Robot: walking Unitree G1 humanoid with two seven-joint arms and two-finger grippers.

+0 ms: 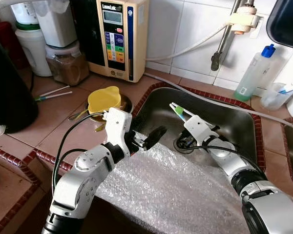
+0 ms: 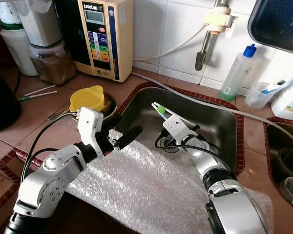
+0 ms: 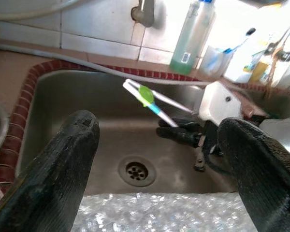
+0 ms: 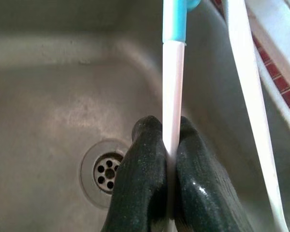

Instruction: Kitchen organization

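Honestly, the right gripper (image 4: 166, 145) is pinching that pair of training chopsticks by one stick over the sink (image 1: 156, 105), so it's risking twisting loose.

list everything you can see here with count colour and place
training chopsticks: 1 joined pair, white, blue and green, held over the sink
sink: 1, steel, set in the brown tile counter
bubble wrap: 1 sheet, clear, over the sink's near edge
lid: 1, yellow, on the counter left of the sink
water machine: 1, cream, against the wall
bottle: 1, clear with green liquid and blue cap, behind the sink
jar: 1, brown contents, left of the machine
left hand: black fingers open, above the bubble wrap
right hand: black fingers shut on one of the chopsticks
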